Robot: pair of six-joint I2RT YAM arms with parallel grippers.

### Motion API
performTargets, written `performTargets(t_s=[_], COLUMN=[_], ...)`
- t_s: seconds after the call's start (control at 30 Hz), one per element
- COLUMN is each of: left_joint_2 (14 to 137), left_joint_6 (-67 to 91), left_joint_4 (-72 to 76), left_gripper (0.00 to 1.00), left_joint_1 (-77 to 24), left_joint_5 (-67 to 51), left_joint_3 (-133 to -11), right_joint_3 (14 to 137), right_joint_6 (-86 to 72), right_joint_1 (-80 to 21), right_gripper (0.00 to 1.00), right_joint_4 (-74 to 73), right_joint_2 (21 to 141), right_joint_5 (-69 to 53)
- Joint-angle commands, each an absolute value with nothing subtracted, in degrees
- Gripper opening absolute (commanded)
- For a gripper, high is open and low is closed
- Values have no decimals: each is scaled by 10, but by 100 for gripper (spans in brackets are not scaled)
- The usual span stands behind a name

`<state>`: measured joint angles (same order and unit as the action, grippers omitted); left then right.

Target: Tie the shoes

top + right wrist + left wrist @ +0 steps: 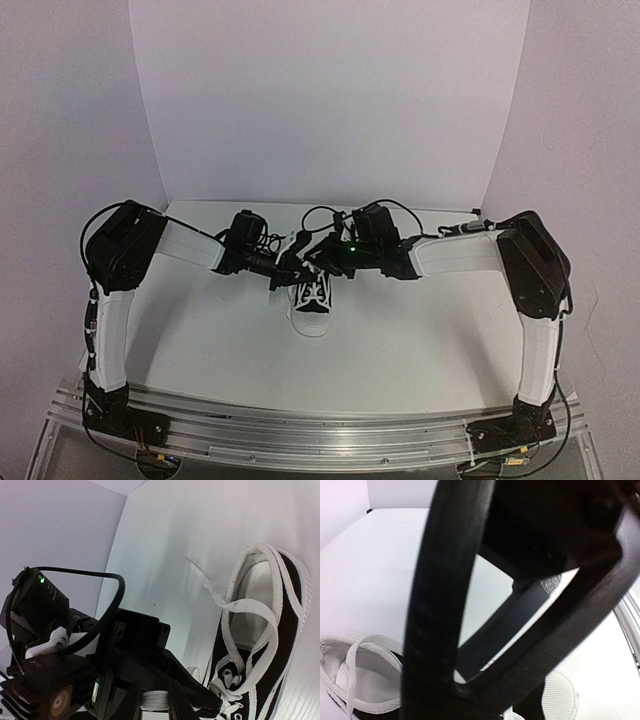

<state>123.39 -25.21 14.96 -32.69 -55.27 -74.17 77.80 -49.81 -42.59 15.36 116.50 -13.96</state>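
1. The left gripper (286, 271) is closed tight, and its tip hangs over the laces at the front of the shoe's opening. From where I stand I can't make out whether any lace is caught in that pinch.
2. The right gripper (318, 257) meets it tip to tip, and the two are very nearly touching. I can't tell whether its jaws are apart or clamped.
3. In the right wrist view, a short strip of white lace (155, 698) sits between two dark fingers (131, 705) at the bottom edge. I can't say which gripper they belong to.
4. The shoe is black with a white sole. It stands upright in the middle of the table (420, 340), white toe cap (312, 326) towards the arm bases and heel towards the back wall (330, 100).
5. The laces (250, 611) hang loose. One band loops across the open collar, and one lace end (197, 572) sticks out to the side of the shoe, beside the collar.
6. Both arms reach inward from the near corners, elbows held wide.
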Motion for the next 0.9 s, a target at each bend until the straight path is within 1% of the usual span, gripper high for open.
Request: performTargets(t_s=[0.0,0.1,0.17,0.2,0.23,0.27,0.3,0.33,0.43,0.47,0.53,0.57,0.63,0.7,0.73,0.8,0.83,0.87], left_joint_2=[1221,1221,1221,1221,1221,1220,1218,1215,1203,1202,1203,1205,1217,1242,1258,1282,1288,1290], left_joint_6=[-254,-255,-259,-266,-278,-299,-329,-367,-514,-557,-661,-704,-772,-783,-770,-698,-652,-618], left_joint_4=[149,147,137,122,98,60,17,-31,-202,-250,-364,-414,-508,-550,-552,-482,-420,-360], left_gripper=[0,0,0,4,17,34,43,51,67,74,92,97,99,97,92,71,67,67], left_joint_1=[-329,-329,-329,-329,-328,-326,-322,-317,-296,-288,-277,-270,-251,-229,-221,-214,-214,-215], left_joint_5=[-553,-554,-555,-555,-556,-561,-575,-591,-632,-636,-641,-645,-658,-663,-647,-586,-546,-508], left_joint_3=[-762,-763,-766,-772,-781,-797,-812,-826,-877,-892,-926,-942,-982,-1027,-1054,-1072,-1062,-1046], right_joint_3=[797,793,791,790,790,792,793,794,789,787,787,790,798,805,807,809,810,810], right_joint_6=[-494,-489,-483,-480,-476,-472,-463,-455,-446,-444,-438,-433,-426,-420,-420,-418,-417,-415], right_joint_1=[-429,-429,-428,-428,-426,-426,-425,-424,-420,-418,-416,-415,-415,-415,-415,-415,-415,-415], right_gripper=[16,1,0,0,0,0,0,0,0,0,0,0,0,0,0,0,0,0], right_joint_4=[159,156,155,153,151,147,140,134,130,129,126,123,118,114,113,113,113,113], right_joint_2=[1170,1163,1156,1153,1150,1147,1144,1143,1141,1141,1141,1141,1142,1144,1146,1148,1148,1148], right_joint_5=[-137,-130,-126,-124,-124,-124,-122,-120,-119,-118,-116,-116,-119,-123,-124,-125,-124,-124])
